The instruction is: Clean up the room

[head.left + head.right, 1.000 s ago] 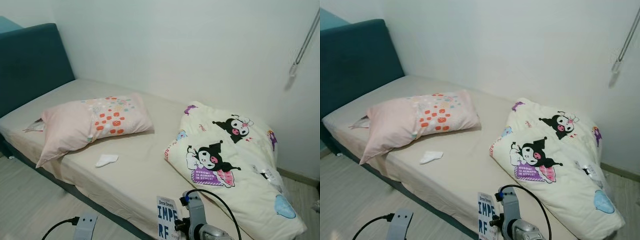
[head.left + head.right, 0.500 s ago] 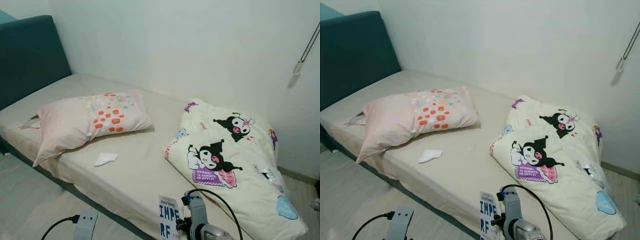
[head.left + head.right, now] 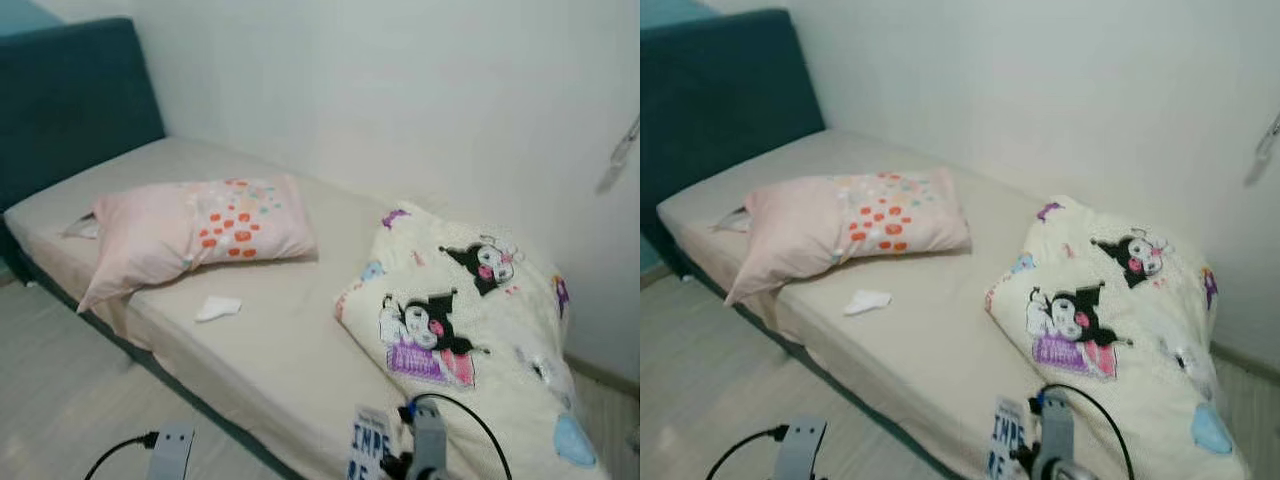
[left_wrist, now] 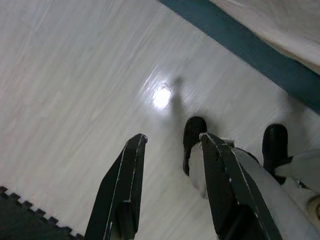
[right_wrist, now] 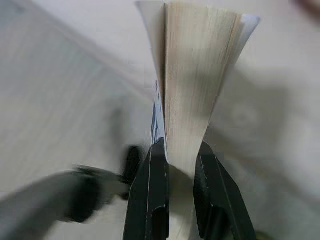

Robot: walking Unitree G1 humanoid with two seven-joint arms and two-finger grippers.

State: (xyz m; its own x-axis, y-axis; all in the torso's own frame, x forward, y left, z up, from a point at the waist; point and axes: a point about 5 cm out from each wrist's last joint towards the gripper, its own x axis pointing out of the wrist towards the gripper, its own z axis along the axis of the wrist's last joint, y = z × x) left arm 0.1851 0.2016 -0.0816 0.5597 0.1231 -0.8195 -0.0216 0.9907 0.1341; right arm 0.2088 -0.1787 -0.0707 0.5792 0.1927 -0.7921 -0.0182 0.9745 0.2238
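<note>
- My right gripper (image 5: 172, 165) is clenched on a book (image 5: 192, 75); in the head view the book (image 3: 1006, 450) sits at the lower middle of the frame, near the bed (image 3: 940, 340) edge
- My left gripper (image 4: 172, 150) is released, holding nothing, and hangs over the pale floor (image 4: 75, 75)
- I judge the book needs a firm grip low on the pages, which fan out above the fingers, so I would carry it slowly
- On the bed: a pink pillow (image 3: 195, 228) at left, a small white scrap (image 3: 218, 308) below it, a cartoon blanket (image 3: 470, 330) at right
- The blanket bulges close to my right arm and could catch it
</note>
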